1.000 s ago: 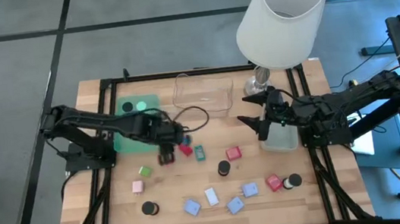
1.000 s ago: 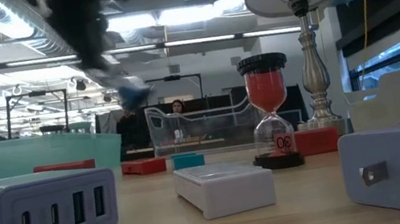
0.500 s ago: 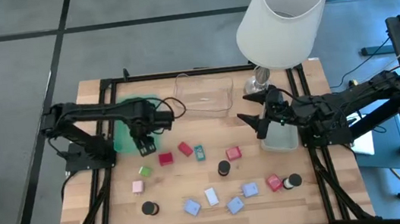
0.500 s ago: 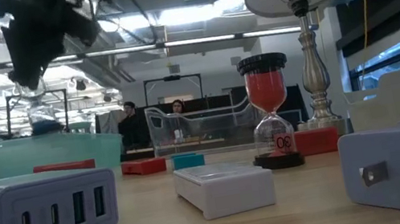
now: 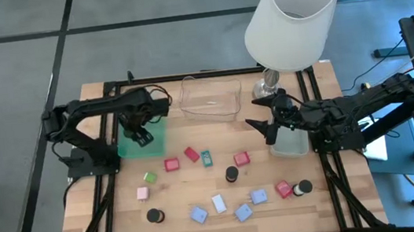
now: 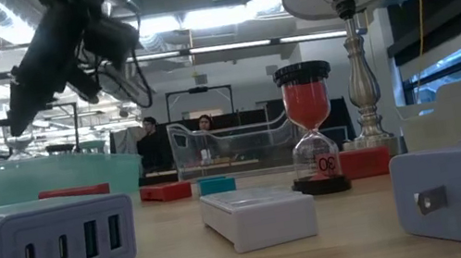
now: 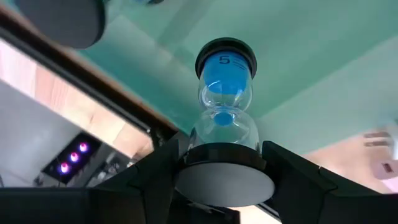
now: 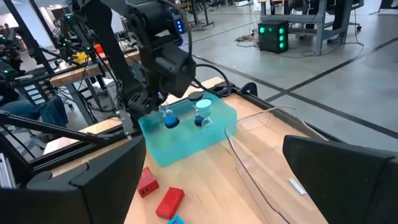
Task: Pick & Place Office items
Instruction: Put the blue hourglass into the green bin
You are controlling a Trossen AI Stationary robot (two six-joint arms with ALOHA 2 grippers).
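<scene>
A small blue-sand hourglass with black caps is sitting clamped by its near cap in our left gripper, hanging over the translucent green tray at the table's back left. We are judging release next; dropped tilted, it could topple onto the two hourglasses already standing in the tray. Our right gripper is waiting with jaws spread wide beside the white lamp, empty.
</scene>
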